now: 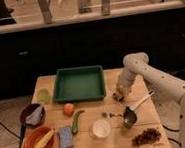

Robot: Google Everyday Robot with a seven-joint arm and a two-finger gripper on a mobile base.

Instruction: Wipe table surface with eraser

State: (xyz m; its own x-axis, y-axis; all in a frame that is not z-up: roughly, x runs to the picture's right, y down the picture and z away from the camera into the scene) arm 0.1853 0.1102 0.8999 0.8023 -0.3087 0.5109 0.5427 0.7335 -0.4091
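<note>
The light tan wooden table surface (121, 139) fills the lower middle of the camera view and carries several items. My white arm reaches in from the right, and my gripper (119, 95) is down at the tabletop just right of the green tray (79, 83). A small dark-and-yellowish bit shows at the gripper's tip; I cannot tell what it is. No eraser shows plainly. A blue rectangular sponge-like block (65, 137) lies near the front left, far from the gripper.
A metal cup (129, 117) with a long spoon (142, 100), a white cup (101, 128), a green pepper (77, 122), a tomato (68, 109), an orange bowl with corn (39, 142), a dark bowl (32, 115) and a dark crumbly pile (146, 137) stand on the table.
</note>
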